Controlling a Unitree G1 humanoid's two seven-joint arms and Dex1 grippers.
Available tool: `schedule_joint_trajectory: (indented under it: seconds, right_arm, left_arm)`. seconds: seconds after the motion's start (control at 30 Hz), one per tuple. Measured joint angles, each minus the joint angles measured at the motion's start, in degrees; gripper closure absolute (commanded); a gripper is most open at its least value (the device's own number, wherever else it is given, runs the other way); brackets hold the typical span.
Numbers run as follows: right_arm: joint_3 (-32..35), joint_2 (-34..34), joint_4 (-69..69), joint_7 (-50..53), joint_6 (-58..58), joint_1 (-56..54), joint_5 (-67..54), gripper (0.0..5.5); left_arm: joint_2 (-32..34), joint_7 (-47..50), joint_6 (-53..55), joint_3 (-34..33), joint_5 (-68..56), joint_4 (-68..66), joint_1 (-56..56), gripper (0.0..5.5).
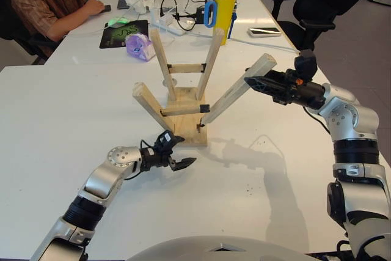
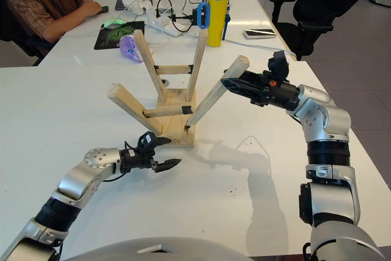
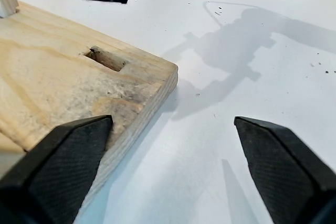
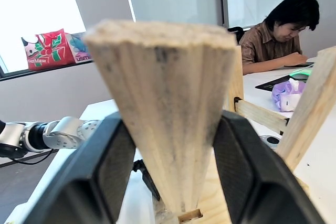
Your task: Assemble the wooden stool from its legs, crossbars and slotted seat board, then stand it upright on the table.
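Bright even light over the white table (image 1: 49, 126), soft grey shadows (image 1: 256, 151) beside the stool (image 1: 186, 128), glaring window (image 4: 37, 3) behind.

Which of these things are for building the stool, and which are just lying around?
For the stool: pale wooden slotted seat board, slanted wooden leg in the right pincer, three other wooden legs, two wooden crossbars, open left pincer.
Just lying about: tall yellow cup with blue handle, purple packet, black mat with green squiggle, flat phone.

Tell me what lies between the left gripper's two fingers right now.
Left wrist view: inside the open left gripper lie a corner edge of the seat board and, beside it, bare table.
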State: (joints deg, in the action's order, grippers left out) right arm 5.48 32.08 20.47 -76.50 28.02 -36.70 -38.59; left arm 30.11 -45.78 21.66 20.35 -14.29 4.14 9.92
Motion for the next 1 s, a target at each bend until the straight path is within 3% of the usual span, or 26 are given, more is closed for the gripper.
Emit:
schedule_joint_trajectory:
  seconds: [0.53, 1.0]
  right_arm:
    - [-8.3, -2.3, 11.1, -8.7, -15.2, -7.8, 13.5, 3.44]
    - [-13.8, -1.6, -1.9, -6.9, -15.1, -4.9, 15.8, 3.46]
  left_arm:
    - [0.2, -3.5, -0.7, 0.8, 2.2, -1.8, 1.6, 1.19]
    - [-1.7, -2.6, -1.0, 0.9, 3.2, -2.5, 1.5, 1.19]
